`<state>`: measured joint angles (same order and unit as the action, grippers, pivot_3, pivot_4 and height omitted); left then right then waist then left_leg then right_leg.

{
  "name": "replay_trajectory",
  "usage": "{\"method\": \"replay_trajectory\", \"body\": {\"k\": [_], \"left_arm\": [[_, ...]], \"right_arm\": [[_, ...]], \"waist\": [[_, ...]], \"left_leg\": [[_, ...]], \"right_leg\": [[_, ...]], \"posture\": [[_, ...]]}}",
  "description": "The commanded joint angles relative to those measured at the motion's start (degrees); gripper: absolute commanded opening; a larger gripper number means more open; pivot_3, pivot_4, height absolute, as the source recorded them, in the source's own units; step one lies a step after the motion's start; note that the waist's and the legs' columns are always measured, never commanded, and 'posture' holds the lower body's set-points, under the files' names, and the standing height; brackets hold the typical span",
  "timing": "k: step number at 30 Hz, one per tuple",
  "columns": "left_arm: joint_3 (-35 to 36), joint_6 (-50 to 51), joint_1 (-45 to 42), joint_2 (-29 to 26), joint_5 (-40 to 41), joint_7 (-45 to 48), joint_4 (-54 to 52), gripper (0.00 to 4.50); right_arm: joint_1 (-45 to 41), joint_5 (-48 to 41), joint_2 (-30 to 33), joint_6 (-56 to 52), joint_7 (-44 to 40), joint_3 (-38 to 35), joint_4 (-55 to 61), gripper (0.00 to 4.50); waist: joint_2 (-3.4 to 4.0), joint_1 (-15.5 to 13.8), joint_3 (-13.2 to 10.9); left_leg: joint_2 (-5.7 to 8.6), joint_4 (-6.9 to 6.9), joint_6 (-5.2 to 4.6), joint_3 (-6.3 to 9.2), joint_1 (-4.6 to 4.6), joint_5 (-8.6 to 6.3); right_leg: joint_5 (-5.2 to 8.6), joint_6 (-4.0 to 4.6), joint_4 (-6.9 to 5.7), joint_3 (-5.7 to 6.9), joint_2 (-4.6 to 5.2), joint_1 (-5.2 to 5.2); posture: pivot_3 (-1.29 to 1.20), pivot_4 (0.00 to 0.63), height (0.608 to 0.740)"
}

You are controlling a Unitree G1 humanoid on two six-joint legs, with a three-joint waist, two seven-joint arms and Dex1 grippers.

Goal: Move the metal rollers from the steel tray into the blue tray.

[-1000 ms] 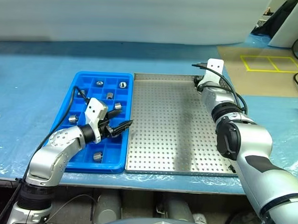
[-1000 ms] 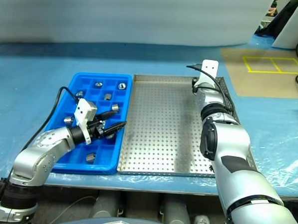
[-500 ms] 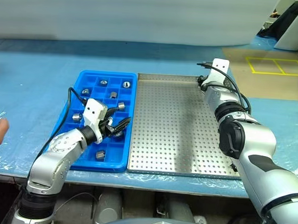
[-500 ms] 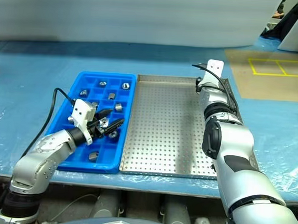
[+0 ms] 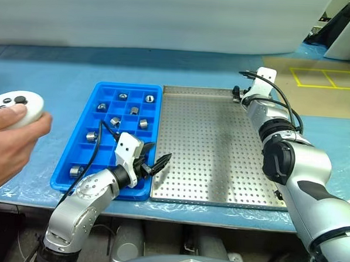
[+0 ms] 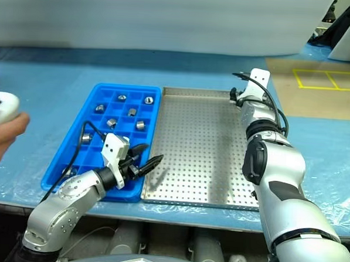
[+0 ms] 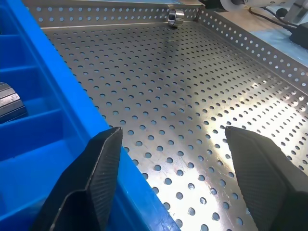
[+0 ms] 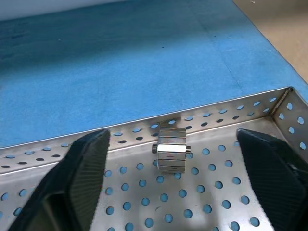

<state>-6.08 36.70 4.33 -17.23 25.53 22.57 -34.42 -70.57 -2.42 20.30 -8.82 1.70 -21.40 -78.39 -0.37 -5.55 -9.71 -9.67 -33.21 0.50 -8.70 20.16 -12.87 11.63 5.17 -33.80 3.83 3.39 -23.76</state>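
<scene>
The steel tray (image 5: pixel 208 162) lies in the middle of the table, with the blue tray (image 5: pixel 128 86) against its left side. Several metal rollers (image 5: pixel 143 123) rest in the blue tray's compartments. One roller (image 8: pixel 171 154) lies on the perforated floor near the steel tray's far right corner. My right gripper (image 8: pixel 173 135) hovers there, open, a finger on each side of that roller and apart from it. My left gripper (image 5: pixel 156 156) is open and holds nothing. It hangs over the seam between the two trays, close to their near edge. The same roller (image 7: pixel 175 17) shows far off in the left wrist view.
At the far left a person's hand (image 5: pixel 9 151) holds a white controller (image 5: pixel 15 104) above the table. Blue film covers the table (image 5: pixel 61 66). A brown patch of the table top with yellow tape (image 5: pixel 316 74) lies at the far right.
My left gripper has pulled back towards the near edge and to the right, from over the blue tray to the seam. A person's hand with a white controller has come in at the left.
</scene>
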Motion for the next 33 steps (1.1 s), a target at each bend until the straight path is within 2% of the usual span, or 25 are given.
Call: {"method": "replay_trajectory", "body": {"k": [1, 8, 14, 20, 24, 33], "left_arm": [[0.67, 0.2, 1.77, 0.28, 0.99, -1.36, -3.98, 3.59], [3.27, -0.2, 7.75, 0.63, 0.05, -6.76, -10.36, 3.59], [7.24, -1.97, 16.33, 1.08, -1.96, -11.79, -17.48, 3.59], [8.87, -5.24, 24.05, 3.74, -5.12, -16.24, -22.89, 3.59], [7.09, -6.9, 25.22, 5.12, -6.94, -17.58, -22.87, 3.59], [6.73, -7.43, 23.01, 5.47, -7.76, -17.82, -21.13, 3.59]], "right_arm": [[-0.21, 0.36, 1.69, 0.15, 1.33, -0.44, 0.34, 4.48], [0.88, 0.4, 2.41, 0.51, -1.87, -1.1, 0.12, 4.48], [2.17, 0.25, 3.52, 1.07, -5.9, -2.35, -0.05, 4.48], [2.01, 0.13, 3.0, 0.73, -4.52, -3.85, -0.15, 4.48], [1.87, 2.04, 3.63, 2.02, 1.08, -3.03, -0.12, 4.48], [2.17, 2.37, 5.23, 2.81, 2.29, -3.98, -0.14, 4.48]], "waist": [[0.0, -0.07, 0.0], [-0.02, -0.75, -0.01], [-0.03, -3.79, -0.03], [-0.03, -8.61, -0.06], [0.11, -12.65, -0.18], [0.27, -19.43, -0.39]], "left_leg": [[0.0, 0.0, -0.01, 0.0, 0.01, 0.0], [0.0, 0.0, -0.05, 0.08, 0.26, 0.01], [-0.02, 0.0, -0.13, 0.16, 0.31, 0.06], [-0.01, -0.01, -0.18, 0.2, 0.5, 0.05], [-0.01, 0.01, -0.15, 0.22, 0.32, 0.04], [0.04, 0.11, 0.13, 0.13, 0.03, -0.04]], "right_leg": [[0.0, 0.0, 0.01, 0.0, 0.0, 0.0], [0.0, 0.0, 0.01, 0.07, 0.0, -0.01], [0.01, -0.01, 0.03, 0.14, 0.0, -0.04], [0.01, -0.01, 0.1, 0.15, 0.01, -0.27], [0.01, -0.02, 0.05, 0.13, -0.01, -0.27], [0.01, -0.06, -0.07, -0.15, -0.07, -0.26]], "posture": [[0.29, 0.15, 0.74], [0.48, 0.15, 0.74], [0.65, 0.15, 0.74], [0.76, 0.15, 0.74], [0.78, 0.15, 0.74], [0.76, 0.15, 0.74]]}}
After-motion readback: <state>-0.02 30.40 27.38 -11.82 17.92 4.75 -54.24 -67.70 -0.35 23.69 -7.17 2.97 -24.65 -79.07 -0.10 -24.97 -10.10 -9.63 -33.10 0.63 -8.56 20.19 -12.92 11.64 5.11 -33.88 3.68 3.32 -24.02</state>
